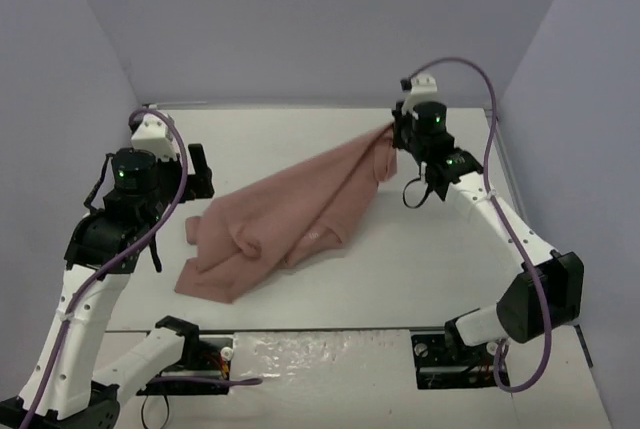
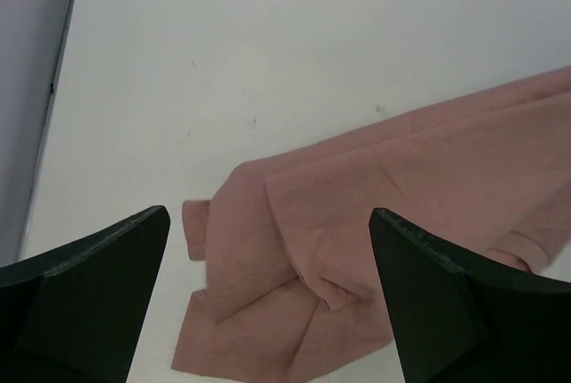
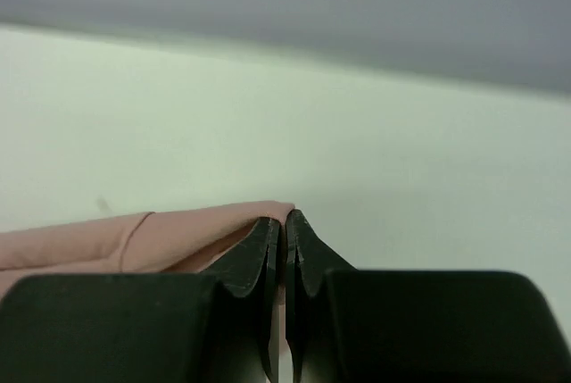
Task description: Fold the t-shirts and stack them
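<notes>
Limp, light pink t-shirt (image 1: 290, 219), pinched by right hand (image 1: 392, 136) at two o'clock; left hand (image 1: 200, 175) gapes wide. I'd take the eight-o'clock corner.

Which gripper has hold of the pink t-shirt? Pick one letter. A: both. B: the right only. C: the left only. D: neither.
B: the right gripper is shut on an edge of the pink t-shirt, while the left gripper stands wide open and grips nothing.
</notes>
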### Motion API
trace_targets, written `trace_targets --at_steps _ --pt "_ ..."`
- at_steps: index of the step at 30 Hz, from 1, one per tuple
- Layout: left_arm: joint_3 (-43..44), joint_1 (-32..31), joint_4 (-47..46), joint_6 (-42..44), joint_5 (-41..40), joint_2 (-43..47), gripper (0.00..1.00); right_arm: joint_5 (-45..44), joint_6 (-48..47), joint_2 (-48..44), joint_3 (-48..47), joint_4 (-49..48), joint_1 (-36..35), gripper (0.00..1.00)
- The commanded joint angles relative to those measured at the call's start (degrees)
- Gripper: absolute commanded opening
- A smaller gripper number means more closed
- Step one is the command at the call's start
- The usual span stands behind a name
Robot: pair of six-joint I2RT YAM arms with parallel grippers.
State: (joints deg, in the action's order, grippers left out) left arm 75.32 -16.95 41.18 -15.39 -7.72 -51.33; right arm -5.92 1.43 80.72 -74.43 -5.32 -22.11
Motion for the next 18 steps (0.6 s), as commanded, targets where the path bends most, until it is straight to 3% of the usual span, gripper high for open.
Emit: trace_targets --at_steps 1,6,10,14,18 --pt "-4.2 -0.4 -1.7 -1.7 1.9 -1.7 0.94 -1.0 11.8 -0.5 11.3 -3.8 5.9 0.00" --pt "-8.9 -0.4 -1.7 -3.2 4.8 -6.8 0.94 -0.3 14.4 6.1 14.8 -2.4 8.2 0.00" --pt "-9.9 -0.4 -2.5 -4.5 12.2 -12.7 0.94 1.5 14.7 8.5 15.1 -1.8 8.5 0.00" --pt "-11.0 -0.4 -6.7 -6.3 20.7 -21.6 0.92 2.3 14.8 10.0 15.5 -1.7 8.5 0.00" --pt "-11.3 -0.4 -12.2 -6.8 22.5 -28.7 0.87 2.8 15.0 10.5 15.8 -1.7 8.6 0.00"
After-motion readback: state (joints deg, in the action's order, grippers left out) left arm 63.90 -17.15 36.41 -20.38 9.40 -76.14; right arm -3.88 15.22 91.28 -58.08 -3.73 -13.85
